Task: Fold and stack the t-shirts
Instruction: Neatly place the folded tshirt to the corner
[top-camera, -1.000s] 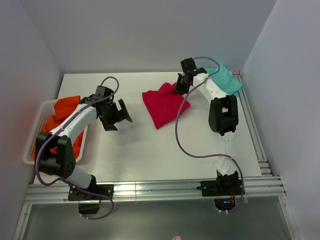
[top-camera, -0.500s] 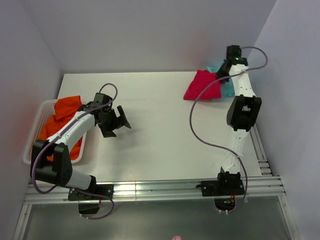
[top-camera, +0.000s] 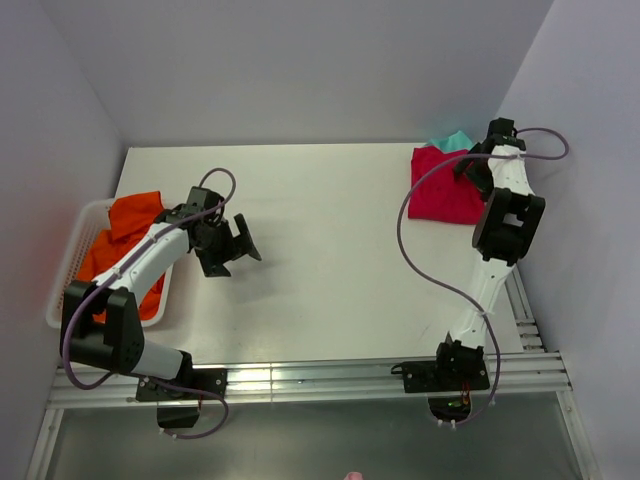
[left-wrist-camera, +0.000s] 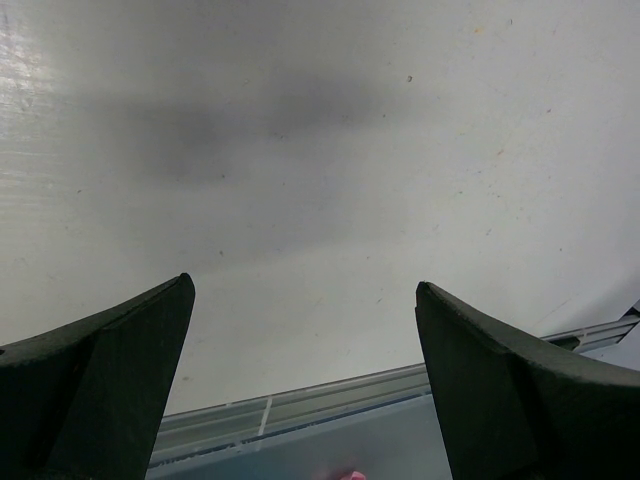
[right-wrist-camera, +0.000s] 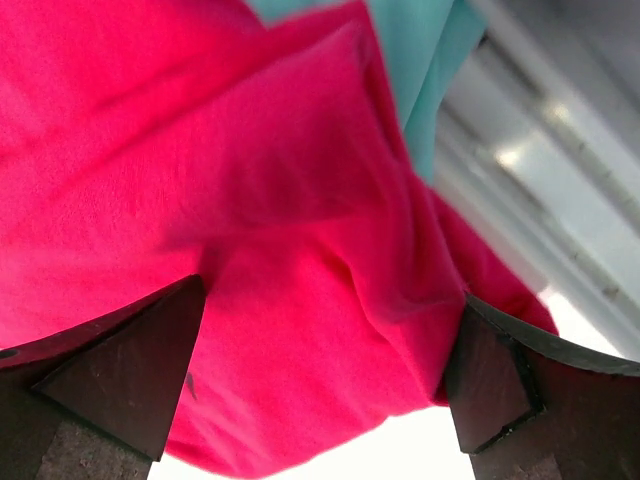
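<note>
The crimson-red t-shirt (top-camera: 440, 190) lies folded at the far right corner of the table, on top of the teal-green t-shirt (top-camera: 455, 141), whose edge shows behind it. My right gripper (top-camera: 470, 166) hovers just over the red shirt's right side. In the right wrist view that gripper (right-wrist-camera: 332, 292) is open, with the red cloth (right-wrist-camera: 250, 180) lying loose below the fingers and teal cloth (right-wrist-camera: 420, 60) beyond it. My left gripper (top-camera: 245, 245) stands open over bare table at the left. In the left wrist view the left gripper (left-wrist-camera: 302, 287) has nothing between its fingers.
A white slatted basket (top-camera: 60, 290) at the left table edge holds orange garments (top-camera: 125, 225). Metal rails (top-camera: 515, 300) run along the right edge, close beside the stacked shirts, and along the front edge (left-wrist-camera: 300, 405). Walls close in the back and both sides.
The right arm swung the red shirt from the table's back middle to the far right corner, onto the teal shirt, and its gripper opened. The left arm barely moved.
</note>
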